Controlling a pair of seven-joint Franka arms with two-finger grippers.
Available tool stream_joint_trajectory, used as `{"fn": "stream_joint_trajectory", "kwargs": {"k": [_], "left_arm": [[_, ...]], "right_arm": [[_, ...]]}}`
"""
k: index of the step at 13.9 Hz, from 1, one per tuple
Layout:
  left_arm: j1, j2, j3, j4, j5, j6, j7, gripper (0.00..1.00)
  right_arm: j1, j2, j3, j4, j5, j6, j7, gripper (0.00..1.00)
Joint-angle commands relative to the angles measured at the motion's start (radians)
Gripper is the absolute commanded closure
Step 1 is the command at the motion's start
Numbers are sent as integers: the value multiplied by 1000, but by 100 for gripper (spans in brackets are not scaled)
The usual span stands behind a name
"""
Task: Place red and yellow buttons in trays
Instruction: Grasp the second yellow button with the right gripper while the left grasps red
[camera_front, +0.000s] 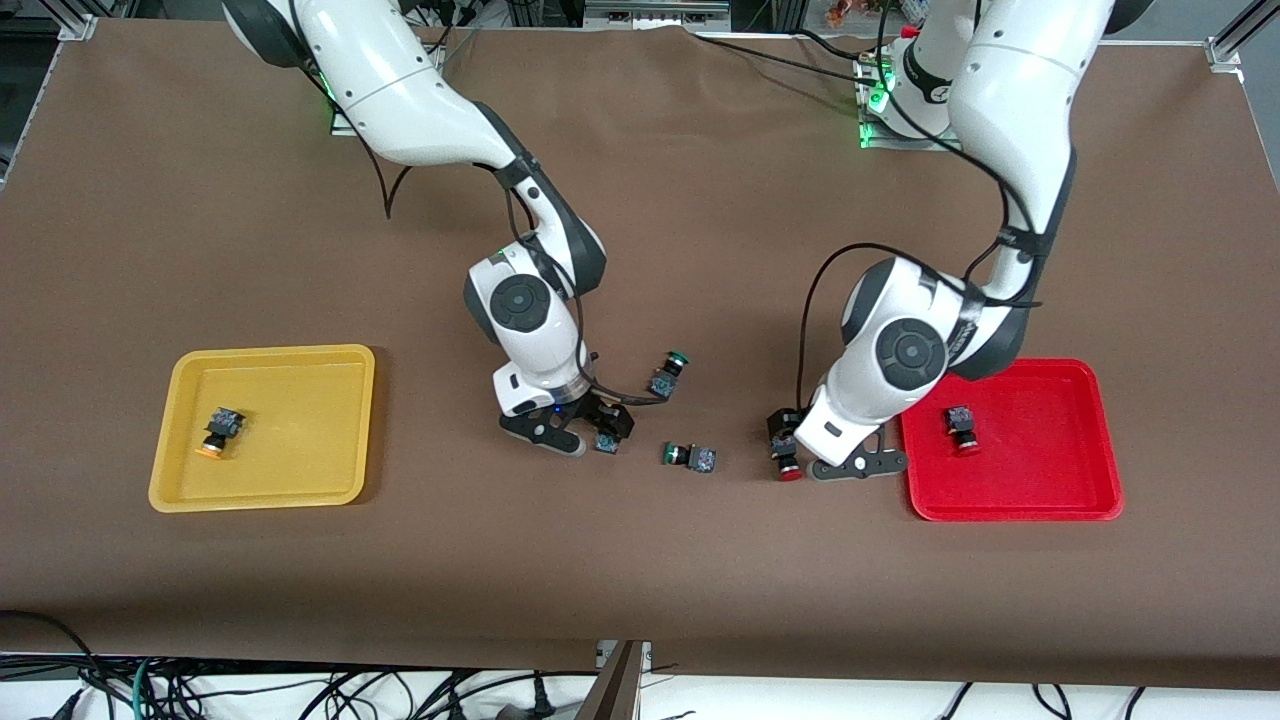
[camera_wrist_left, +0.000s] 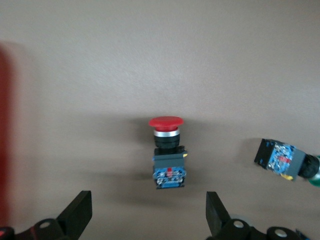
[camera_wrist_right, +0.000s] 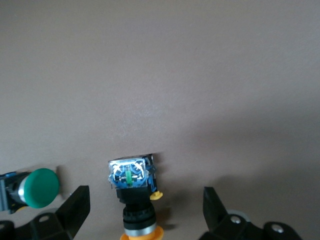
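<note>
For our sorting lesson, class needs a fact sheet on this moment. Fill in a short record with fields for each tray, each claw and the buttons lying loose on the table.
yellow tray: holds one yellow-capped button
red tray: holds one red-capped button
left claw: open, low over a loose red button lying on the table beside the red tray
right claw: open, low over a loose yellow button lying on the table
green buttons: two on the table between the arms, and

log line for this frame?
left gripper: open over red-capped button on table | right gripper: open over yellow-capped button | trays: one button each
</note>
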Motion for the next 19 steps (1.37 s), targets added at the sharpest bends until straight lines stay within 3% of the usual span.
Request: {"fn": "stream_joint_trajectory", "kwargs": {"k": [1, 6, 8, 9, 11, 12, 13, 17, 19], "left_arm": [[-27, 115, 16, 115, 20, -8, -65, 0], [-64, 184, 65, 156, 32, 9, -92, 0], [-64, 184, 65, 156, 31, 10, -124, 70], [-64, 184, 65, 156, 31, 9, -129, 85], [-64, 184, 65, 157, 31, 9, -128, 89], [-64, 184, 65, 157, 31, 9, -128, 91], [-64, 183, 65, 157, 32, 9, -125, 96], [-36, 114, 65, 159, 35, -45, -73, 98], [11, 59, 60, 159, 31, -129, 19, 98]], "right_arm": [[22, 41, -30, 50, -37, 3, 21, 0], [40, 70, -30, 56, -37, 37, 24, 1], [42, 75, -32, 56, -37, 41, 24, 2], [42, 75, -30, 56, -37, 43, 23, 18], [40, 75, -32, 56, -37, 44, 9, 70], [40, 75, -32, 61, -37, 48, 3, 90], [34, 74, -32, 63, -37, 51, 0, 100], [-18, 26, -33, 69, -30, 9, -41, 100], [-91, -21, -27, 69, -23, -104, -202, 100]]}}
